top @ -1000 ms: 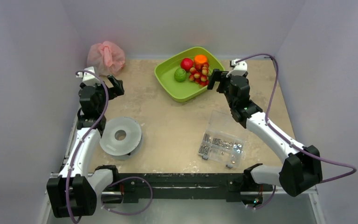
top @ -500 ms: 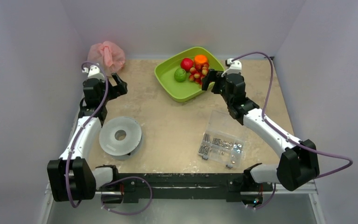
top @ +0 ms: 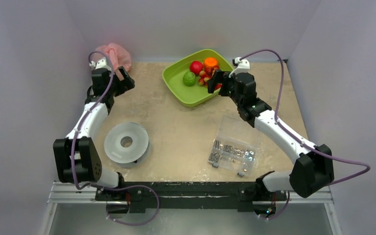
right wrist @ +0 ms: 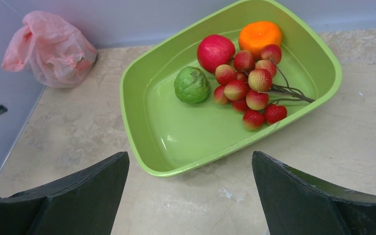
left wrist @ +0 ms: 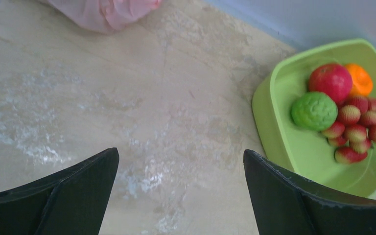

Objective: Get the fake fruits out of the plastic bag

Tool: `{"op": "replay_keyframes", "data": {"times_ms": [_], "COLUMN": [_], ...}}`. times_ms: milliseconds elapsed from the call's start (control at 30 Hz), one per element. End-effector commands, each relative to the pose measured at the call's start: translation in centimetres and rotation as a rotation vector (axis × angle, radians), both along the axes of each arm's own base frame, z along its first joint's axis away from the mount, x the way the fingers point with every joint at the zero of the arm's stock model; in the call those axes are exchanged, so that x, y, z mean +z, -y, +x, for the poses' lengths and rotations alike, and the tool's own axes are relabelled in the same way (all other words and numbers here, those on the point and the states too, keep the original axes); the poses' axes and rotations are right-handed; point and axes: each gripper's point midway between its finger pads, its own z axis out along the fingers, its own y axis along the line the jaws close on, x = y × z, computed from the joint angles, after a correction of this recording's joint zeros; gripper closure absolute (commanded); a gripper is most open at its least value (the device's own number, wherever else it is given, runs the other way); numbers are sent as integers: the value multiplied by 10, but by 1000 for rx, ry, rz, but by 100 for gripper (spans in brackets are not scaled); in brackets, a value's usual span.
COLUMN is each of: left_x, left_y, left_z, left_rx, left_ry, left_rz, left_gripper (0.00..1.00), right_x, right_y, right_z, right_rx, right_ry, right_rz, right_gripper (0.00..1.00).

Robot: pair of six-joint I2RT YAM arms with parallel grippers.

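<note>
From above, the plastic bag was spotted upper left, the left gripper spread just beside it. Left wrist: only its edge was caught, top left. Right wrist: the right gripper was spread near the green tray; a handle should be pinched first.

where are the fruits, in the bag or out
Out: apple, orange, green fruit and berry bunch lie in the green tray, apart from the pink bag. Bag's contents: cannot tell.
</note>
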Motion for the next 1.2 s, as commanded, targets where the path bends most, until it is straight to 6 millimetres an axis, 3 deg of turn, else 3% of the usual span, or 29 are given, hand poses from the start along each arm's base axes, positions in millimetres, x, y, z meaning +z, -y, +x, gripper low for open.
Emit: {"op": "replay_keyframes", "data": {"times_ms": [0, 367, 533, 667, 767, 833, 1000, 1167], "left_x": [26, 58, 66, 56, 51, 50, 49, 43], "left_y": [-25, -76, -96, -96, -90, -86, -69, -31], "left_z": [36, 125, 154, 171, 175, 174, 166, 143], "left_rx": [142, 335, 396, 368, 338, 313, 213, 33], "left_ry": [40, 248, 349, 337, 325, 313, 270, 179], "left_rz": [26, 85, 139, 138, 118, 118, 104, 48], "left_gripper": [1, 1, 13, 29, 48, 67, 97, 100], "right_x": [14, 17, 17, 10, 8, 9, 9, 12], "right_y": [-15, -13, -20, -21, -24, -24, -21, -17], "right_z": [-1, 0, 0, 1, 1, 2, 1, 1], "right_rx": [62, 56, 86, 94, 109, 110, 101, 86], "right_ry": [0, -9, -13, -36, -47, -47, -42, -34], "right_rz": [41, 28, 28, 10, 8, 8, 1, -9], "right_gripper": [1, 1, 1, 1, 1, 1, 1, 1]}}
